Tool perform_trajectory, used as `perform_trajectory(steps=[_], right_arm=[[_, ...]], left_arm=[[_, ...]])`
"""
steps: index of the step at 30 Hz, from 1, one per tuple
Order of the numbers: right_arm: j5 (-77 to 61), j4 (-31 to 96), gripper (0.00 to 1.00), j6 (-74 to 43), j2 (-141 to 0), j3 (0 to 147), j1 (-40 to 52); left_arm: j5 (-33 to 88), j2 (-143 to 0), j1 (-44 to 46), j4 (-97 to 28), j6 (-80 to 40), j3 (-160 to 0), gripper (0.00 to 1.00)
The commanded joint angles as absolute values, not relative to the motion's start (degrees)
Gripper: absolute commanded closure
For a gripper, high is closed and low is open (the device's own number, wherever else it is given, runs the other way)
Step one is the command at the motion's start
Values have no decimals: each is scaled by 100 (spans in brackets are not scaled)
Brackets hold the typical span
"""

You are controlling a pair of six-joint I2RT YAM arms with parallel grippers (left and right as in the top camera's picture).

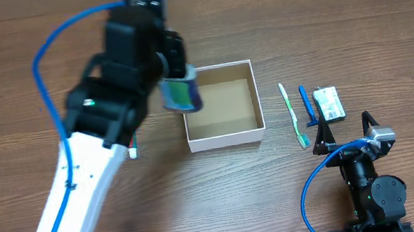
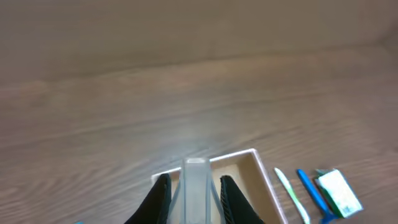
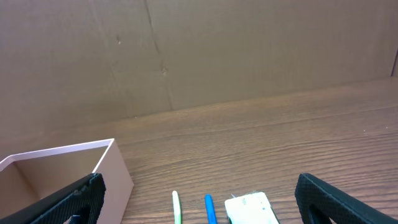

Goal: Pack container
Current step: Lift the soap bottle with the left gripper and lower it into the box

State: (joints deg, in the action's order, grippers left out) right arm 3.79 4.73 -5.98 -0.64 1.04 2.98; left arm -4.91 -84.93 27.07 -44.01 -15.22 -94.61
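Left jaws clench a tube (image 1: 181,94) above the left rim of the box (image 1: 225,137). Right jaws gape empty near toothbrush (image 1: 294,115), blue tool (image 1: 305,102) and packet (image 1: 330,104) on the counter (image 1: 388,46).

One cardboard container (image 1: 226,138) at frame centre. To its right: one green-and-white toothbrush (image 1: 293,113), one blue-handled implement (image 1: 306,102) and one white-and-green packet (image 1: 329,104). One bluish bottle (image 1: 180,94) at the container's upper-left corner. Two robot arms, left (image 1: 80,179) and lower right (image 1: 370,183).
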Motion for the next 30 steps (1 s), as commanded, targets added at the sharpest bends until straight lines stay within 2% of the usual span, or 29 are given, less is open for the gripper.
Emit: perform_trajectory(steps=[1, 12, 17, 30], right_arm=[[375, 445, 0, -593, -25, 45, 287], [375, 445, 0, -593, -25, 45, 287], [375, 445, 0, -593, -25, 45, 287], [375, 445, 0, -593, -23, 45, 287]], left_arm=[[-985, -8910, 3063, -4224, -1848, -9596, 87], [-1116, -10344, 3142, -3347, -2021, -9596, 88], [-1767, -10790, 3142, -3275, -2016, -9594, 87], [-2161, -11037, 3059, -3253, -2018, -9585, 86]])
